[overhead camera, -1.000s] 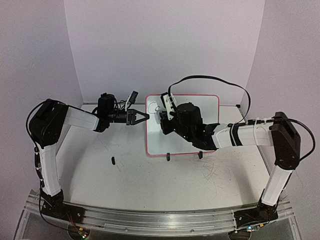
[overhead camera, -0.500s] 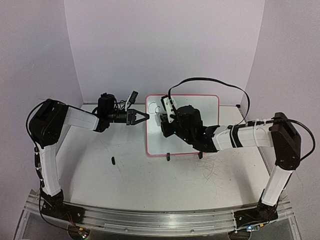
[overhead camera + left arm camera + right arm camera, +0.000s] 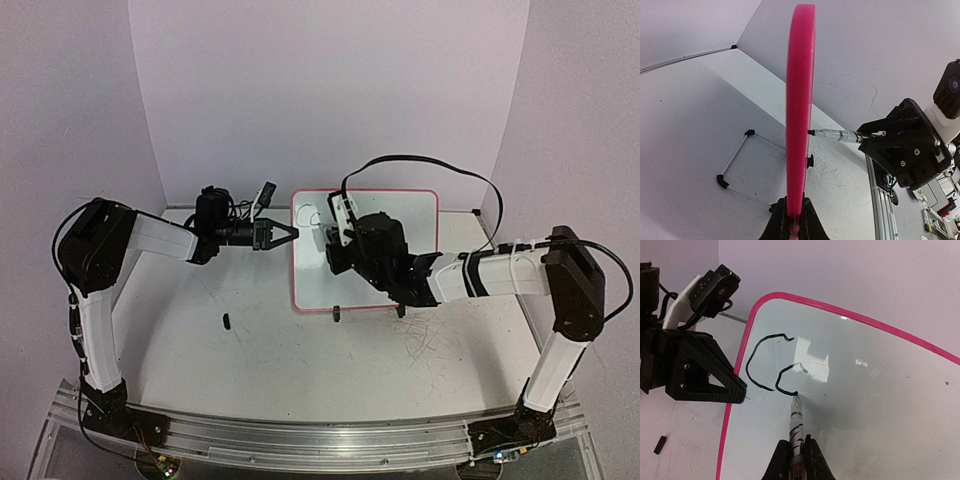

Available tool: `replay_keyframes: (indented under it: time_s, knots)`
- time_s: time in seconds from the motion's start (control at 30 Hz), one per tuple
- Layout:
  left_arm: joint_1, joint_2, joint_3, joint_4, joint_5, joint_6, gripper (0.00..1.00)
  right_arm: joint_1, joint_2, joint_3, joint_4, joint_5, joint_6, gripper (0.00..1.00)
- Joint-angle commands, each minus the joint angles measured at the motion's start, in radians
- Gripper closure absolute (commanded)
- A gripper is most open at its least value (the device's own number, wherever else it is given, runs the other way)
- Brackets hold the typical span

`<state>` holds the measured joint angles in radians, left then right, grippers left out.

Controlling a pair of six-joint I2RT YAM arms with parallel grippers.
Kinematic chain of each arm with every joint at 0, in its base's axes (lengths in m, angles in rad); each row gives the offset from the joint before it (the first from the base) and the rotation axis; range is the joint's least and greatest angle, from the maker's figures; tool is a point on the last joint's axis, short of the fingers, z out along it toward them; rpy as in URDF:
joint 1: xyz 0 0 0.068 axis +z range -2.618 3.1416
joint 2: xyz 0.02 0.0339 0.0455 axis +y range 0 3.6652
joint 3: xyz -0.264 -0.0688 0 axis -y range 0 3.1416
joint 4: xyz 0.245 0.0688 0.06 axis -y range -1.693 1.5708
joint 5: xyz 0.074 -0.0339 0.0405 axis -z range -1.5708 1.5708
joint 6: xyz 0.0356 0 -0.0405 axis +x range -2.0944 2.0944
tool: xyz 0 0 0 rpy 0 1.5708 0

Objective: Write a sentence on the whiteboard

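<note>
The whiteboard, glossy white with a thin pink frame, stands at the back middle of the table. My left gripper is shut on its left frame edge; in the left wrist view the pink edge runs up from my jaws. My right gripper is shut on a marker, whose tip touches the whiteboard face. Two black curved strokes are drawn near the board's upper left. In the top view my right gripper is over the board's left part.
A small black marker cap lies on the table left of the board. Two black clip feet stand at the board's lower edge. A thin wire stand with black tips lies behind the board. The table has faint scribble marks.
My right gripper has shifted slightly down and right over the board with the marker. My left gripper has not moved.
</note>
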<state>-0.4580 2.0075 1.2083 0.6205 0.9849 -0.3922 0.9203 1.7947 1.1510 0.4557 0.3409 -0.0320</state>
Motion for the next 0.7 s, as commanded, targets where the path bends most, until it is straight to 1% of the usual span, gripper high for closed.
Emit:
replay_keyframes:
  time_s: [0.0, 0.67]
  knots:
    - [-0.015, -0.055, -0.001, 0.015, 0.041, 0.012, 1.00, -0.008, -0.036, -0.004, 0.030, 0.066, 0.012, 1.00]
    - [-0.015, -0.055, -0.001, 0.014, 0.044, 0.012, 1.00, -0.015, 0.002, 0.057, 0.049, 0.064, -0.005, 1.00]
